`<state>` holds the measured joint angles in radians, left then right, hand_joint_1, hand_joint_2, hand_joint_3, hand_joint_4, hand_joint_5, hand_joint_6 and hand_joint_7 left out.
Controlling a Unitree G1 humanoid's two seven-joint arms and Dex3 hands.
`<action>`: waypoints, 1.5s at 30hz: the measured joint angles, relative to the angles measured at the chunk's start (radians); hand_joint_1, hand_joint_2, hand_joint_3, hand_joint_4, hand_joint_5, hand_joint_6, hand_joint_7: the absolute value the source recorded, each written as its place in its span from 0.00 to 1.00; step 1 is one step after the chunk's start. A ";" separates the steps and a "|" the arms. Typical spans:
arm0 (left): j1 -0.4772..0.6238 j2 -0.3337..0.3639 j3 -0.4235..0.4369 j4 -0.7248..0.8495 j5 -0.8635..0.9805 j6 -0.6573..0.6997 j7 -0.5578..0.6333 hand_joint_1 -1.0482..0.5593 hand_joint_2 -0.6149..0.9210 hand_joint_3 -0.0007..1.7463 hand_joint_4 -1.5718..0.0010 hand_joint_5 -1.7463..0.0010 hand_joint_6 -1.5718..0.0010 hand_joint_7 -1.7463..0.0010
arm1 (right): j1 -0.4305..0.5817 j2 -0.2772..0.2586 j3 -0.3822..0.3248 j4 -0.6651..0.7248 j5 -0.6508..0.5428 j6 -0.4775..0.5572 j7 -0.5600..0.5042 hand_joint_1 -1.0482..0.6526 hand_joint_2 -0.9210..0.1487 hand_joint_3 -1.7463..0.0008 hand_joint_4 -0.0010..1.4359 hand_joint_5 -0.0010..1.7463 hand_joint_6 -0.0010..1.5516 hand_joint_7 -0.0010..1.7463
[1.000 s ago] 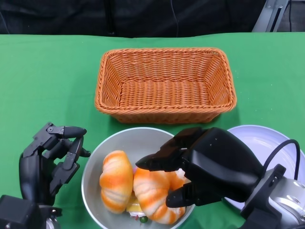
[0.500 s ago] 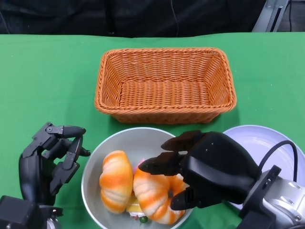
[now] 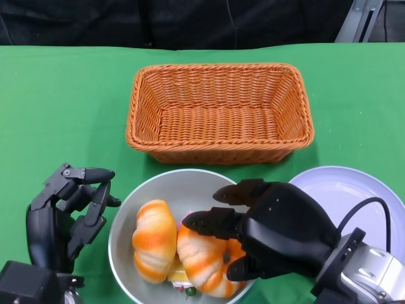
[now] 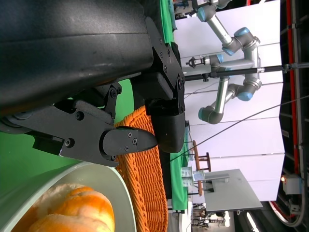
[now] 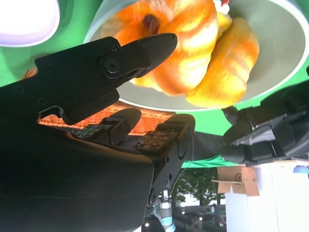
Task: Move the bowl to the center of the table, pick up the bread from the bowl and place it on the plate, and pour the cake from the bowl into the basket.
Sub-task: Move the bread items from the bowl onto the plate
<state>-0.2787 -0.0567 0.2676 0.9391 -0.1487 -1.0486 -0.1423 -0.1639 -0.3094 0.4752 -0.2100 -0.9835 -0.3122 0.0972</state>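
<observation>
Green table [image 3: 57,107], bearing basket [image 3: 219,113] mid-surface, bowl [image 3: 171,190] at near edge, plate [image 3: 354,196] toward near right corner.

my right hand [image 3: 275,228] low at the near right, fingers spread and reaching forward, holding nothing, my left hand [image 3: 63,212] at the near left, fingers loosely curled, empty

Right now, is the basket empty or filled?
Empty: the basket shows only bare woven floor; both breads sit in the bowl.
</observation>
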 measured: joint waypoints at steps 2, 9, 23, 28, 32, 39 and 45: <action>0.000 0.000 -0.002 0.000 0.001 -0.001 0.006 0.51 1.00 0.20 0.51 0.19 0.46 0.37 | 0.000 0.001 0.004 0.007 0.007 -0.001 0.000 0.19 0.06 1.00 0.40 0.01 0.36 0.00; 0.000 -0.011 -0.004 -0.002 -0.023 -0.001 0.004 0.52 1.00 0.20 0.50 0.16 0.46 0.35 | -0.014 0.007 0.015 0.053 0.028 0.006 0.011 0.19 0.06 1.00 0.42 0.01 0.36 0.00; 0.001 -0.018 -0.004 -0.005 -0.047 -0.001 -0.021 0.53 1.00 0.21 0.51 0.14 0.48 0.33 | -0.075 0.042 0.049 0.191 0.049 0.018 -0.013 0.21 0.06 1.00 0.43 0.01 0.37 0.00; 0.001 -0.018 -0.004 -0.005 -0.044 -0.001 -0.020 0.53 1.00 0.21 0.50 0.13 0.48 0.32 | -0.089 0.044 0.054 0.223 0.067 0.017 -0.023 0.21 0.05 1.00 0.42 0.00 0.37 0.00; 0.001 -0.018 -0.004 -0.005 -0.028 -0.001 -0.009 0.52 1.00 0.21 0.50 0.14 0.48 0.32 | -0.097 0.046 0.060 0.235 0.069 0.019 -0.024 0.21 0.05 1.00 0.42 0.00 0.36 0.00; 0.001 -0.017 -0.003 -0.005 -0.017 -0.001 -0.002 0.52 1.00 0.21 0.51 0.13 0.49 0.30 | -0.108 0.047 0.081 0.242 0.063 0.031 -0.026 0.21 0.05 1.00 0.44 0.01 0.36 0.00; 0.001 -0.017 -0.003 -0.004 -0.010 -0.001 0.008 0.52 1.00 0.21 0.51 0.13 0.49 0.30 | -0.115 0.047 0.100 0.250 0.049 0.047 -0.026 0.23 0.08 1.00 0.48 0.02 0.38 0.01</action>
<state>-0.2780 -0.0735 0.2647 0.9346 -0.1592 -1.0499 -0.1343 -0.2787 -0.2623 0.5750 0.0395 -0.9347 -0.2652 0.0711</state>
